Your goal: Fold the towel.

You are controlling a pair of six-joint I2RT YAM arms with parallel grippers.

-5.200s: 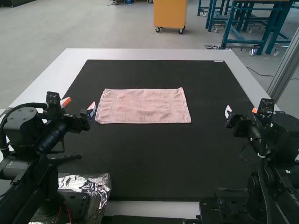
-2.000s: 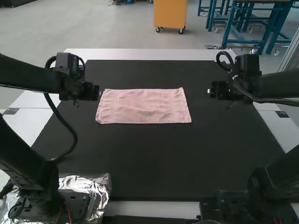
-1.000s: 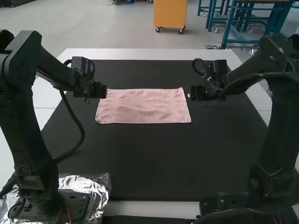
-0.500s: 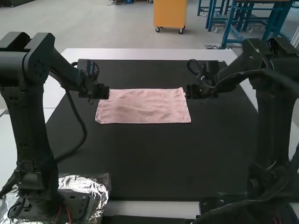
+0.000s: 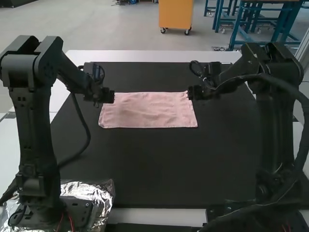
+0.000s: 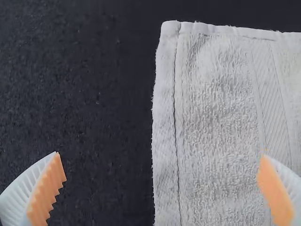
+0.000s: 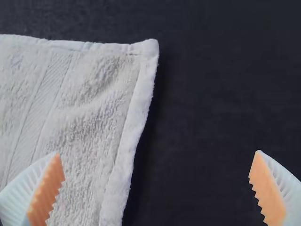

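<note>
Towel (image 5: 148, 111): pink terry, spread flat on the black mat (image 5: 159, 169), its long sides running across the table (image 5: 154, 56). A woven band runs near each short end, and the cloth near its right end has a low ripple.
Left gripper (image 5: 109, 95): at the towel's far left corner, with its fingers wide apart and nothing between their pads.
Left short edge: in the left wrist view it runs through the opening of the left gripper (image 6: 160, 155), one finger (image 6: 44, 188) over bare mat, the other over towel.
Right gripper (image 5: 194, 92): at the far right corner, its fingers also well apart, clamped on nothing.
Right short edge: the right wrist view puts it between the fingers of the right gripper (image 7: 158, 152), one over the towel, the other over mat.
Contact: seemingly none, though the height of the fingertips above the cloth is hard to judge.
Foil (image 5: 91, 191): crumpled, by the left arm's base.
</note>
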